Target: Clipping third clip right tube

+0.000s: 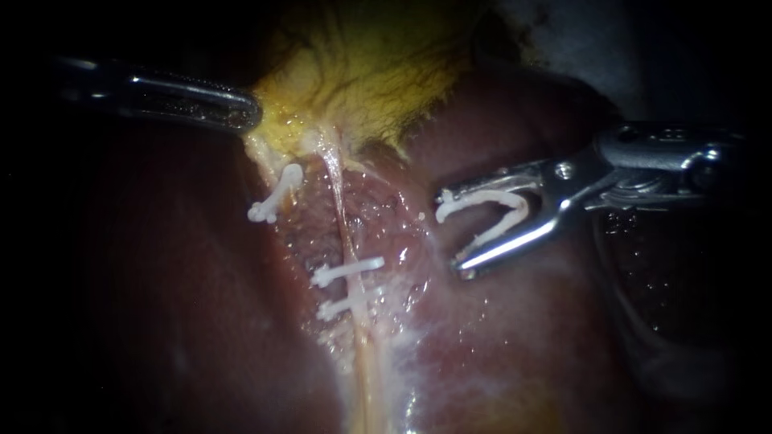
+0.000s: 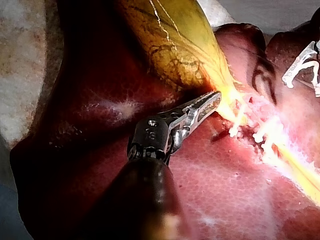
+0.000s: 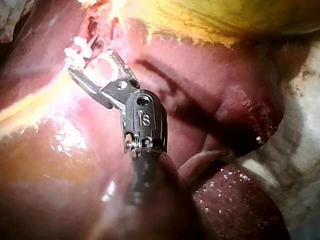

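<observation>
Setting: we see dark red-brown liver (image 1: 563, 345), wet and glistening, filling the field, with the yellow, veined gallbladder (image 1: 362, 72) lying above it.
Right tube: the right tube (image 1: 342, 209) is a thin, pale, shiny strand. It runs from the gallbladder's lower edge down over a raw, pitted strip of liver and turns yellowish lower down.
Clips on it: an upper clip (image 1: 347, 271) and a lower clip (image 1: 344, 305), both white and shut, cross it one just beneath the other.
Off to the side: a further clip (image 1: 275, 195), also white, sits at the raw strip's left edge near the gallbladder. We cannot tell what it holds.
Left instrument: the left instrument (image 1: 245, 112) comes in from the left, its pincer drawn together and clamped on the gallbladder's yellow edge.
Right instrument: the right instrument (image 1: 453, 235) comes in from the right. Its pincer stands wide apart, with an open clip (image 1: 521, 207) seated in it, one white leg along each side, mouth turned toward the tube.
Gap: the open clip hangs over liver beside the right tube, level with the stretch above the two shut clips, not touching it.
</observation>
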You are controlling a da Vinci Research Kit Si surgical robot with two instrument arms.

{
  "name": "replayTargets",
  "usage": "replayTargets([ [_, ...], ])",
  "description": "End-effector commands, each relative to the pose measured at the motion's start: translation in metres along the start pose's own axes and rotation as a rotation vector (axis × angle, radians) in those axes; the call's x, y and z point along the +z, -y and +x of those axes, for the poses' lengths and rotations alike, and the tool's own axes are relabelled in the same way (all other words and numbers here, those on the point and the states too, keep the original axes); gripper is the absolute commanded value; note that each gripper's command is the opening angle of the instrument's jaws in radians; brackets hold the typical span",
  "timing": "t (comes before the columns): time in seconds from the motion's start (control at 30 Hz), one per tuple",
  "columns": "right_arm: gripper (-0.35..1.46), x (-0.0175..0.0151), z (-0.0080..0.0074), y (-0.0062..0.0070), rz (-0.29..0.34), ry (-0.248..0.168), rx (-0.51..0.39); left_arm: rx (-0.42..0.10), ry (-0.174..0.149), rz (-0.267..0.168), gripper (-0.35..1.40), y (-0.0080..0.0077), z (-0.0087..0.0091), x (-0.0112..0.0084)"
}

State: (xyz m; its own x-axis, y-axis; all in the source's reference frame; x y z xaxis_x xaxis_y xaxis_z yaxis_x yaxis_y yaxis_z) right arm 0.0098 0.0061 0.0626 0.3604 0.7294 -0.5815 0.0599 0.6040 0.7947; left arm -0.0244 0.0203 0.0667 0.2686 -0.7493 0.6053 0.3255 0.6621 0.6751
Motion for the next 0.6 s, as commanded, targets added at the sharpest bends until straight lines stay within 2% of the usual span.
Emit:
replayTargets([
  [0.03,0.54,0.0002,-0.0001,-0.0004,0.001,-0.003,0.006,0.0,-0.001,0.002,-0.35,0.0001,0.0,0.0],
  [0.3,0.54,0.0016,-0.0009,-0.0039,0.03,-0.026,0.062,0.0,-0.001,0.003,-0.35,0.0002,0.0001,0.0002],
  [0.43,0.54,0.0028,-0.0019,-0.0053,0.062,-0.035,0.1,0.0,-0.001,0.003,-0.35,0.0002,0.0001,0.0002],
  [0.6,0.54,0.0045,-0.0036,-0.0066,0.092,-0.023,0.133,0.001,-0.001,0.003,-0.35,0.0002,0.0001,0.0003],
])
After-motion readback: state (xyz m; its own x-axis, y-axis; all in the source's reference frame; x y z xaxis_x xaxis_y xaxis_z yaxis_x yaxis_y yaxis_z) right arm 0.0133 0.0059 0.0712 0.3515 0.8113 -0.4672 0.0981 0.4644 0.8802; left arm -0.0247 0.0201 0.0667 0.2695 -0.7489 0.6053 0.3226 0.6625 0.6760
